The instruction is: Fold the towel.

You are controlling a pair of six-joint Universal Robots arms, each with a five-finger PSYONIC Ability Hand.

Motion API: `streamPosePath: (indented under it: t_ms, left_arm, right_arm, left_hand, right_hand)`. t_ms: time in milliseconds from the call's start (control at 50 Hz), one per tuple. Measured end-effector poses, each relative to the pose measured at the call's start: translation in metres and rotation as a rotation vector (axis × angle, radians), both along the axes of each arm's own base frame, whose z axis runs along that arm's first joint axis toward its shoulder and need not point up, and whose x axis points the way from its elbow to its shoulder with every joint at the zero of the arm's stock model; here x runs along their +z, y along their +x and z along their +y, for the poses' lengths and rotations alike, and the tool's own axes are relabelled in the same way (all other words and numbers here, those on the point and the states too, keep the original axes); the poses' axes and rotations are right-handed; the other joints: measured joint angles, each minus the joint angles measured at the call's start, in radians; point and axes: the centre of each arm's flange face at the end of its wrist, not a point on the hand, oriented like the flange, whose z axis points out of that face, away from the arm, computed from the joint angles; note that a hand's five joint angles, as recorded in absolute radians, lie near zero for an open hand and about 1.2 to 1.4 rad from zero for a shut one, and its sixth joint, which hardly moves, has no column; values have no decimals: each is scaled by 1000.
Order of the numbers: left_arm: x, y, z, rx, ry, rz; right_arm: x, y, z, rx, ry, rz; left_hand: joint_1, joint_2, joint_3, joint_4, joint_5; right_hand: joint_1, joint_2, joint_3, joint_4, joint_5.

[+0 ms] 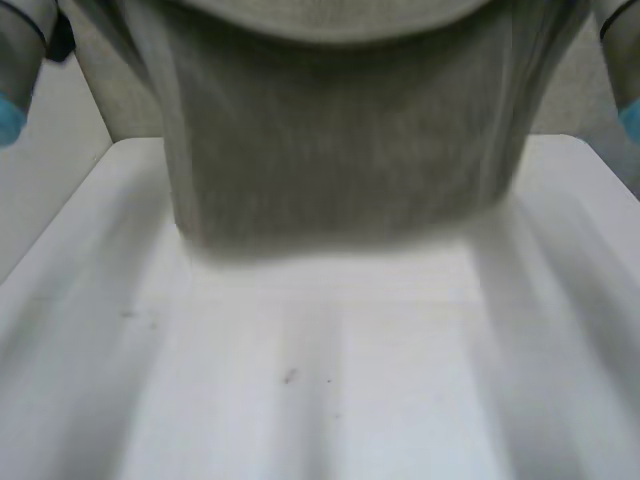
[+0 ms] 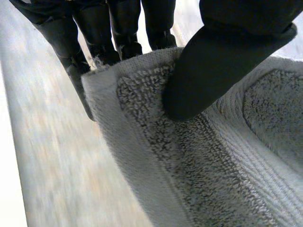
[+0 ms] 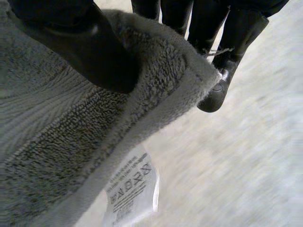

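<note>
grey towel (image 1: 340, 150) — left hand (image 2: 213, 71) clamped on one corner, right hand (image 3: 94, 56) on the other

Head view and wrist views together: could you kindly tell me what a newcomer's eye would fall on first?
The grey towel strikes first: it is held up and spread wide over the white table. The left hand pinches one top corner and the right hand pinches the other. A white label hangs from the towel's edge under the right hand's corner.
</note>
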Motion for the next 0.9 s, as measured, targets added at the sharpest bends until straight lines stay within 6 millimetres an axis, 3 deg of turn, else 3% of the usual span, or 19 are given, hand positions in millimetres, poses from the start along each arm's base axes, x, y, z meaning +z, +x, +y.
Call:
streamPosePath:
  t_ms: [60,100,160,220,300,500,620,680,740,800,900]
  left_arm:
    - [24,1,6,-14,-89,76]
    - [27,1,8,-24,-94,102]
    - [22,2,9,-40,-68,129]
    - [1,2,8,-47,14,133]
    - [-43,4,5,-42,153,109]
    - [-183,3,15,-65,443,-3]
    - [-244,3,30,-85,529,-124]
    - [-259,7,40,-80,562,-187]
    - [-259,14,51,-67,587,-229]
    - [-248,26,67,-43,615,-262]
    - [-223,46,102,-18,678,-276]
  right_arm:
    - [21,-4,6,20,-84,-73]
    - [24,-5,8,31,-90,-91]
    - [16,-6,11,48,-52,-94]
    - [-6,-5,11,67,30,-65]
    - [-51,0,11,100,171,1]
    - [-195,5,19,151,533,214]
    - [-253,-3,27,132,672,320]
    - [-263,-11,33,113,717,349]
    - [-257,-20,41,97,740,357]
    - [-239,-31,57,80,764,358]
    - [-202,-56,102,51,843,372]
  left_hand:
    - [0,0,0,0,0]
    - [0,0,0,0,0]
    - [0,0,0,0,0]
    - [0,0,0,0,0]
    - [0,0,0,0,0]
    - [0,0,0,0,0]
    - [0,0,0,0,0]
    - [0,0,0,0,0]
    - [0,0,0,0,0]
    - [0,0,0,0,0]
    - [0,0,0,0,0]
  right_hand:
    - [1,0,0,0,0]
    - [1,0,0,0,0]
    - [2,0,0,0,0]
    - [2,0,0,0,0]
    - [2,0,0,0,0]
    - [2,0,0,0,0]
    - [2,0,0,0,0]
    - [2,0,0,0,0]
    - [2,0,0,0,0]
    - [2,0,0,0,0]
    - [2,0,0,0,0]
